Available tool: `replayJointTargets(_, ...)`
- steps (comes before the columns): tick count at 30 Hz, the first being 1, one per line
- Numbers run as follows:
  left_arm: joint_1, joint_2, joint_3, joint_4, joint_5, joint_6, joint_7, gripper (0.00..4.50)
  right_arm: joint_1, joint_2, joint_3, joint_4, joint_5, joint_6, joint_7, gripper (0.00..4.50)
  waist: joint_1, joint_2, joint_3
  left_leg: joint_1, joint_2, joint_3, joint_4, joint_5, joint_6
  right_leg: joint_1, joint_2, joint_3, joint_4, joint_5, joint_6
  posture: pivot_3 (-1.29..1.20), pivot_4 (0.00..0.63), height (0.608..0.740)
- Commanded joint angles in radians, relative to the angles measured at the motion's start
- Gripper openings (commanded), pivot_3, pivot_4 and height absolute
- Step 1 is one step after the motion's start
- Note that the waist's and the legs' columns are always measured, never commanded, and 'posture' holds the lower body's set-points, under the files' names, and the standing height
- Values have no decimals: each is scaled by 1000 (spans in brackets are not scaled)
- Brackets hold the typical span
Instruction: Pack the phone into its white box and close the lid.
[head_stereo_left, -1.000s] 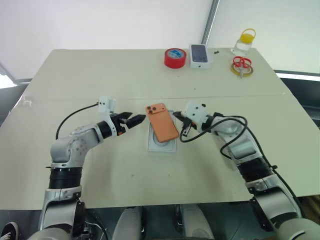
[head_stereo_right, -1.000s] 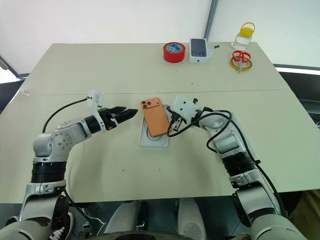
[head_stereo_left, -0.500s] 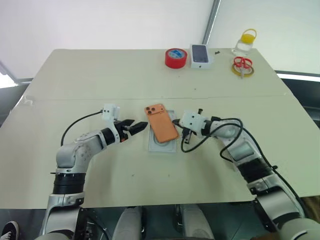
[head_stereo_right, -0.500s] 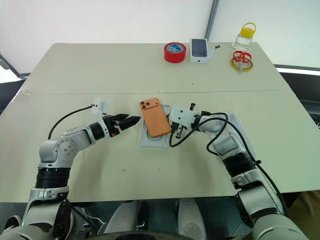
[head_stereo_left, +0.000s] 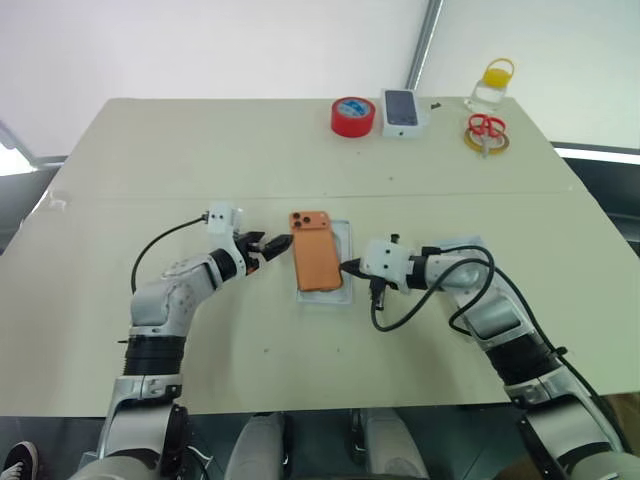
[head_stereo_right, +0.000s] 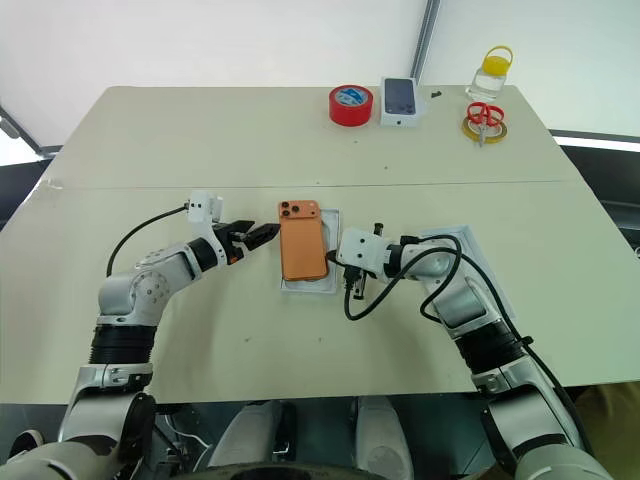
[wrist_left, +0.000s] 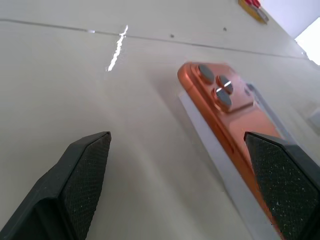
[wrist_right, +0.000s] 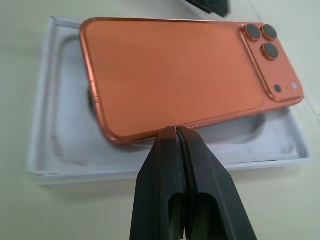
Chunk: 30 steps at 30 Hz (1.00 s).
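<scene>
Beige table (head_stereo_left: 200, 150), phone (head_stereo_left: 316, 250) atop white box (head_stereo_left: 343, 232), unseated

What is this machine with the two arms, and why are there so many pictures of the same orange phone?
It is a robot shaped a bit like a person, with two arms that end in black pinchers called grippers. Two pictures come from cameras in its head, looking down at a table. The other two come from little cameras on its wrists, so they look very close up.

In the middle lies the orange phone, resting on top of the white box it should go into, not yet sunk inside. The left gripper is open beside the phone. The right gripper is pinched shut, with its tip at the phone's edge. Neither one is holding anything.

At the far end of the table are a red roll of tape, a box with a phone picture, scissors with red handles and a bottle with a yellow cap.
</scene>
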Motion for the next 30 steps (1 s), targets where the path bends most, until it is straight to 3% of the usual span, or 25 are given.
replayJointTargets(1,-14,-8,-38,15,52,-49,3,4500,-11,-9,3,-18,-5,-2,3,44,1,0,0,0,0,0,0,0,0,0,0,0,0,0,0,0,150,740)
replayJointTargets(8,-47,-14,-89,96,152,-151,11,4500,-49,2,-22,35,-19,-31,-57,44,3,0,0,0,0,0,0,0,0,0,0,0,0,0,0,0,150,740)
replayJointTargets(10,-65,-36,-44,117,125,-148,36,4500,-53,1,-16,44,-27,-40,-66,44,4,0,0,0,0,0,0,0,0,0,0,0,0,0,0,0,150,740)
replayJointTargets(13,-76,-45,0,119,112,-183,54,3681,-48,1,-15,41,-23,-43,-68,0,2,0,0,0,0,0,0,0,0,0,0,0,0,0,0,0,150,740)
replayJointTargets(16,-82,-67,72,94,58,-207,70,2199,-41,2,-13,41,-21,-39,-70,0,-1,0,0,0,0,0,0,0,0,0,0,0,0,0,0,0,150,740)
replayJointTargets(20,-61,-64,70,78,64,-242,40,120,-44,5,-12,43,-26,-45,-79,0,2,0,0,0,0,0,0,0,0,0,0,-1,0,0,0,0,150,740)
replayJointTargets(26,-39,-89,70,30,15,-167,20,23,-57,9,-10,57,-30,-53,-81,0,4,0,0,-1,-1,0,1,0,0,0,-1,0,0,0,0,0,150,740)
replayJointTargets(30,-37,-36,38,111,110,-140,72,23,-56,7,-16,59,-30,-55,-85,0,-2,0,0,0,0,0,0,0,0,0,0,-1,0,0,0,0,150,740)
